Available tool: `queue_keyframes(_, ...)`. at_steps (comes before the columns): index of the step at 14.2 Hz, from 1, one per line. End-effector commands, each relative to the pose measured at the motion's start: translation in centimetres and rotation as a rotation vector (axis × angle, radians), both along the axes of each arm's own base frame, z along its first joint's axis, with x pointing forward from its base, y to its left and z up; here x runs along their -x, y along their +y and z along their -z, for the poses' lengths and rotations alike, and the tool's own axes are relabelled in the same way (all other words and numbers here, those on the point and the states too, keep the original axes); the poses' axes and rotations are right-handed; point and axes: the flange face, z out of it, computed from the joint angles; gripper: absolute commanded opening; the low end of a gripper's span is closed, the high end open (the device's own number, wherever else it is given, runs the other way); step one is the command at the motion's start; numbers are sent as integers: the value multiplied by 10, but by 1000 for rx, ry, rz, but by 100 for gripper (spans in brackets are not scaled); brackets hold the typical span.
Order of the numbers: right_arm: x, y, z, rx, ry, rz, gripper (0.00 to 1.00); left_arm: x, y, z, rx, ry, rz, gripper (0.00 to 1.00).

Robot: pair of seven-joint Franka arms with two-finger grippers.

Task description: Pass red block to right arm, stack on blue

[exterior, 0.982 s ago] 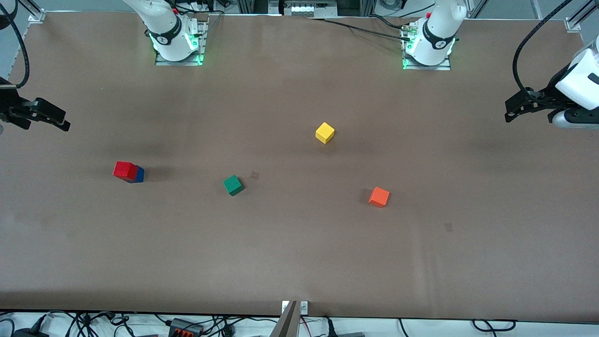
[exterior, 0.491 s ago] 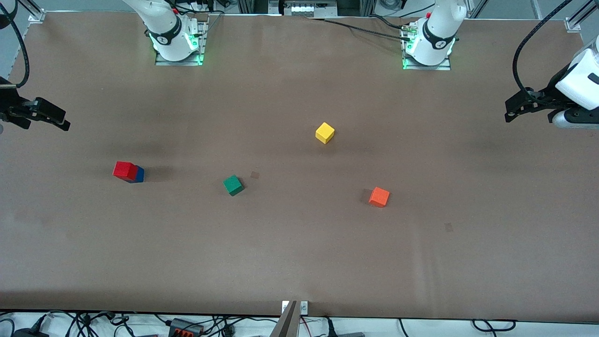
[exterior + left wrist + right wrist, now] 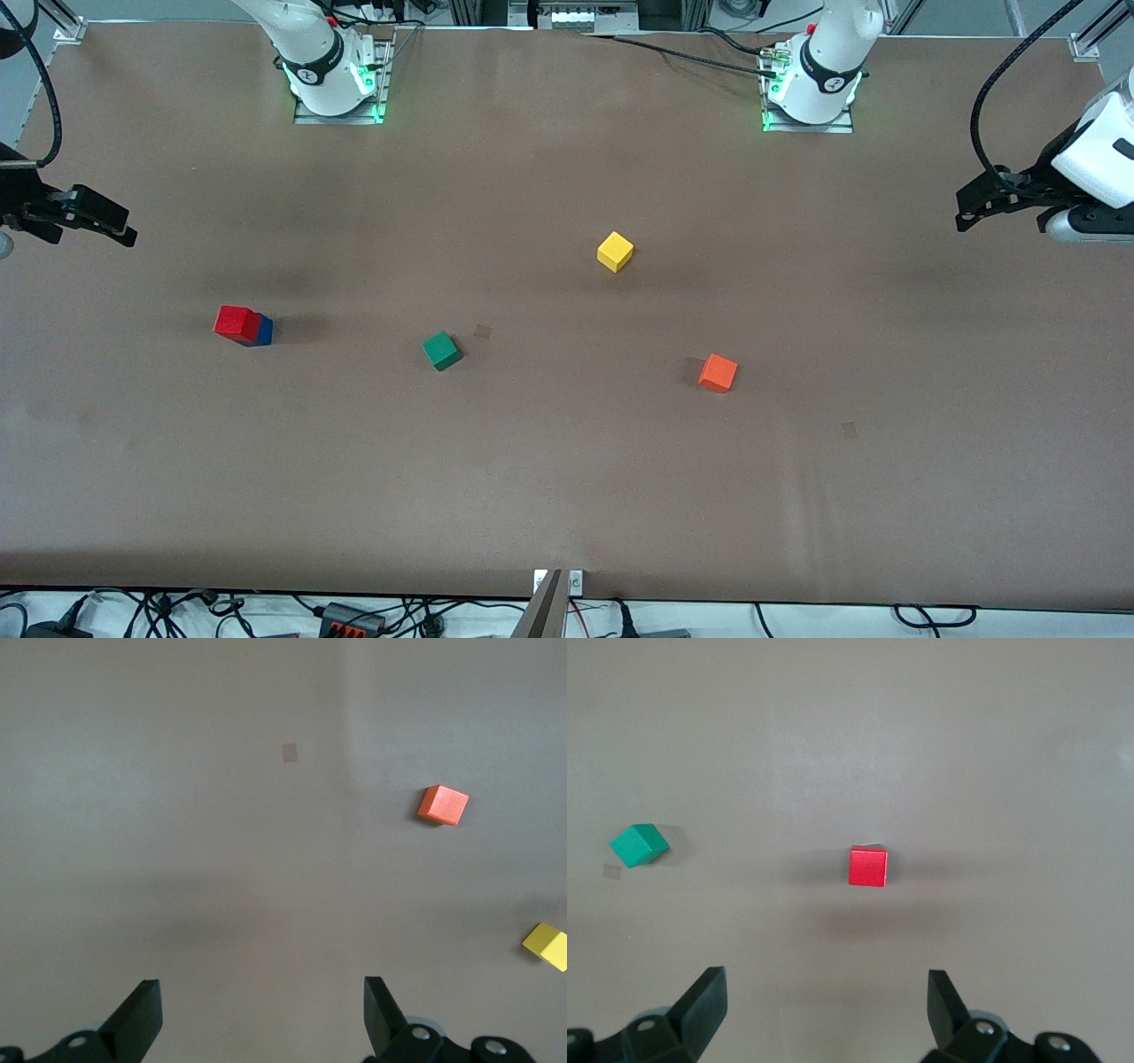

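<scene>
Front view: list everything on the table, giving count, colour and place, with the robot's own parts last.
red block: 1, bright red, stacked on the blue block, toward the right arm's end
blue block: 1, dark blue, under the red block
green cube: 1, green, mid-table, nearer the camera than the yellow cube
yellow cube: 1, yellow, mid-table
orange cube: 1, orange, toward the left arm's end
table: 1, brown
right gripper: 1, black, open, empty, waiting over its table end
left gripper: 1, black, open, empty, waiting over its table end
</scene>
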Motion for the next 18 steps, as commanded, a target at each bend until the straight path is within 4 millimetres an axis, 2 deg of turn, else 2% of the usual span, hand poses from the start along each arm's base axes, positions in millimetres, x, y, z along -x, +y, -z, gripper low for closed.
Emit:
queue_keyframes(1,7,0,-1,12,16,7,100,-4,1,-5,18,5,6,100)
queue_keyframes(6,4,-5,6,13,22,16,100,-4,2,-5,18,5,4,100)
queue_keyframes(18,9,-7,-3,14,20,10,100,-4,0,-5,18,6,9,100)
